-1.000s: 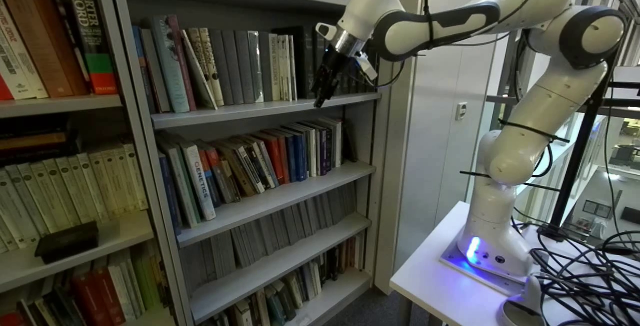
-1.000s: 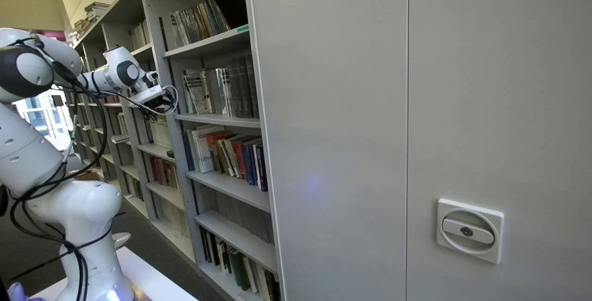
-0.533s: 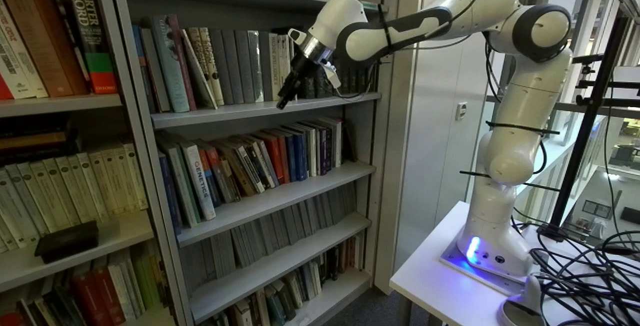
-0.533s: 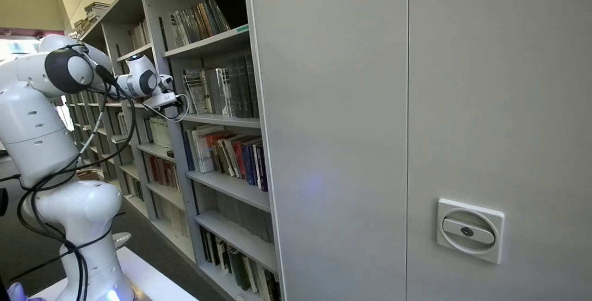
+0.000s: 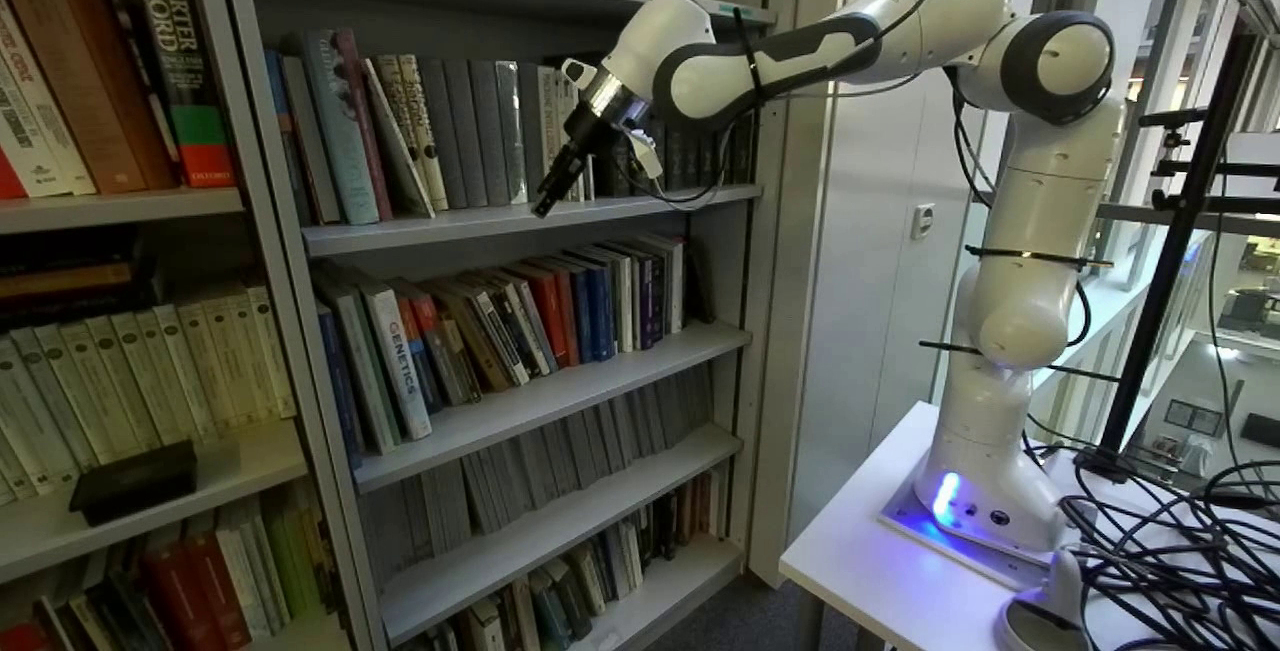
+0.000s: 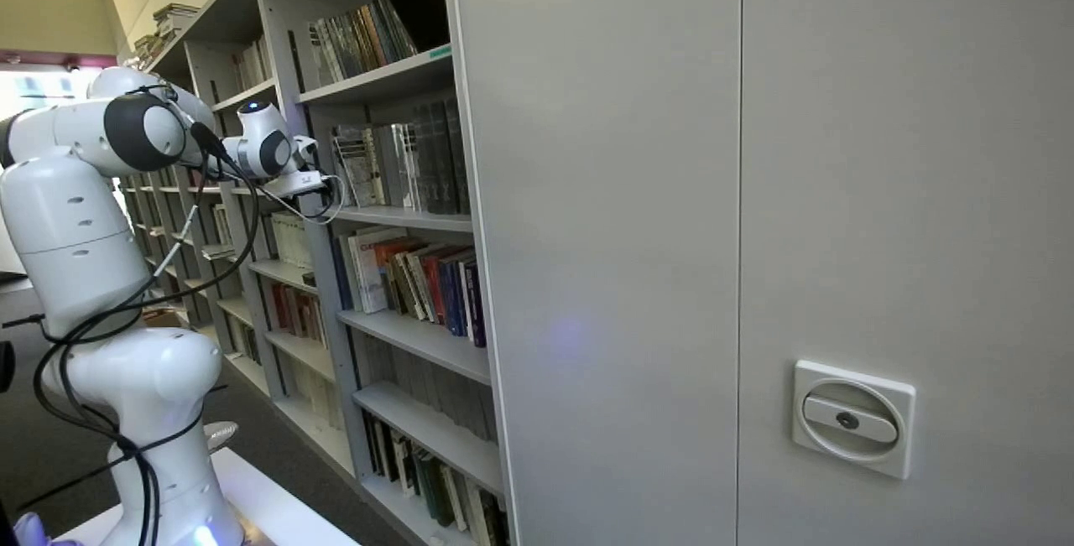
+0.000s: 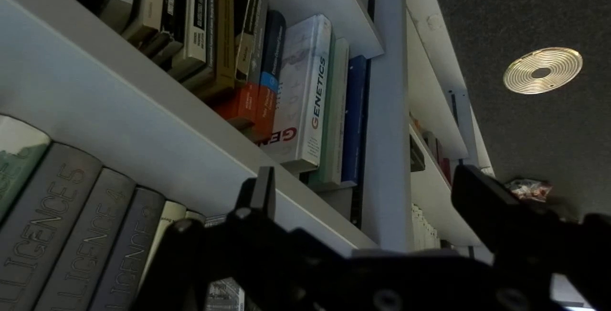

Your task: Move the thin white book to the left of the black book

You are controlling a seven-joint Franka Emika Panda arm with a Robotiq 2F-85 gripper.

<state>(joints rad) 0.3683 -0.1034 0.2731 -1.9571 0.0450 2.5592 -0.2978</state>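
Shelf edge (image 7: 143,76) slants behind the wide-parted gripper (image 7: 363,177).

In an exterior view the white arm (image 5: 1065,146) is standing on its base (image 5: 1000,476), where a blue light (image 5: 945,496) is glowing. The upper arm (image 5: 1048,206) is leaning slightly off upright, the elbow (image 5: 1060,66) is sitting bent at its top, and the forearm (image 5: 820,49) is jutting out sideways, sloping gently down to the wrist (image 5: 660,39). The wrist is pointing the dark jaws obliquely downward. In the wrist view the jaws are standing wide apart.
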